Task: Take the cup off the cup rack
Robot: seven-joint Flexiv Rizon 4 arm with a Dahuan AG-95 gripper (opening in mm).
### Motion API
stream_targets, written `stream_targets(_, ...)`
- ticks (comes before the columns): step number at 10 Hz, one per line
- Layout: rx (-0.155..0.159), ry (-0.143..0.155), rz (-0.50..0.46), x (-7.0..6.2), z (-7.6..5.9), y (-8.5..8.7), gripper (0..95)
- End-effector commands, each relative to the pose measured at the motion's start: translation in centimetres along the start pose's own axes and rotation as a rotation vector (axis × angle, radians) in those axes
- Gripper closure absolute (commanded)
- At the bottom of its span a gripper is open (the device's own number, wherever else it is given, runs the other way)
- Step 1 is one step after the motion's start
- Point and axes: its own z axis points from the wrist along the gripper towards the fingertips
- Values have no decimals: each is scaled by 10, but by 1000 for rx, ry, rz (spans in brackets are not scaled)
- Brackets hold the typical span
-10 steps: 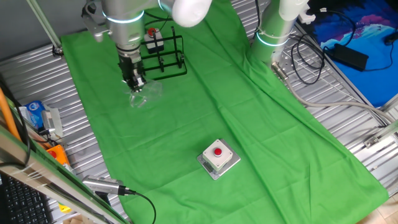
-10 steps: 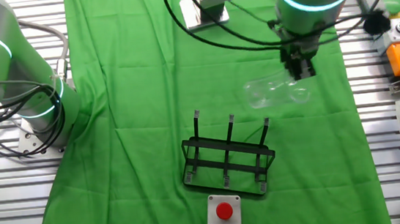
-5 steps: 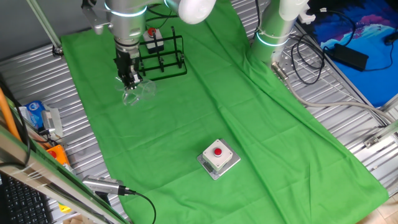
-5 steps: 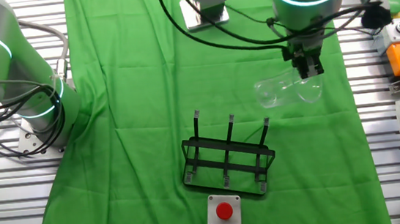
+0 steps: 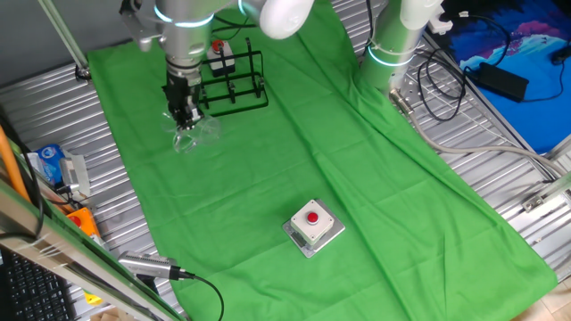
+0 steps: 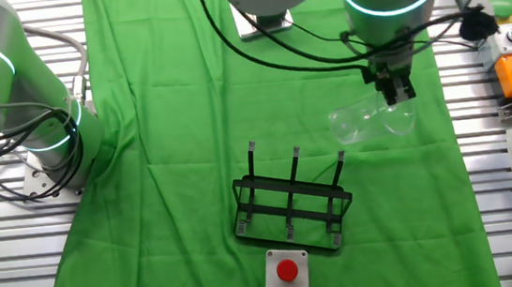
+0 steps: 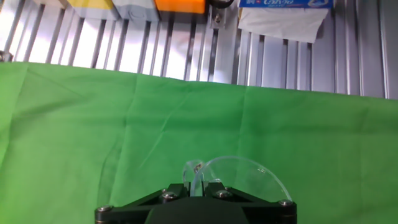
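Note:
The clear glass cup (image 6: 370,121) hangs tilted from my gripper (image 6: 396,95), off the black wire cup rack (image 6: 290,208) and above the green cloth. My gripper is shut on the cup's rim. In one fixed view the cup (image 5: 190,136) is just below my gripper (image 5: 184,117), to the left of the rack (image 5: 230,83). In the hand view the cup's wide rim (image 7: 239,177) curves out between my jaws, which pinch its edge. The rack's pegs stand bare.
A grey box with a red button (image 5: 313,226) sits on the green cloth (image 5: 294,169); in the other fixed view it (image 6: 287,271) is next to the rack. A second arm's base (image 5: 393,53) stands at the cloth's edge. Boxes and a tissue pack (image 7: 283,12) lie on the metal slats beyond the cloth.
My gripper has carried the cup a little further away from the rack, toward the cloth's side edge; the cup stays held.

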Motion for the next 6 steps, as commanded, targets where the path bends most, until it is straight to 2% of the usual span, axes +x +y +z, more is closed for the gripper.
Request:
stream_targets(1,0,-2,-8,1,5,-2,950)
stream_targets(3,0,-18,-7,-1,13,-4,950)
stream_targets(6,-2,-33,-4,-3,19,-5,950)
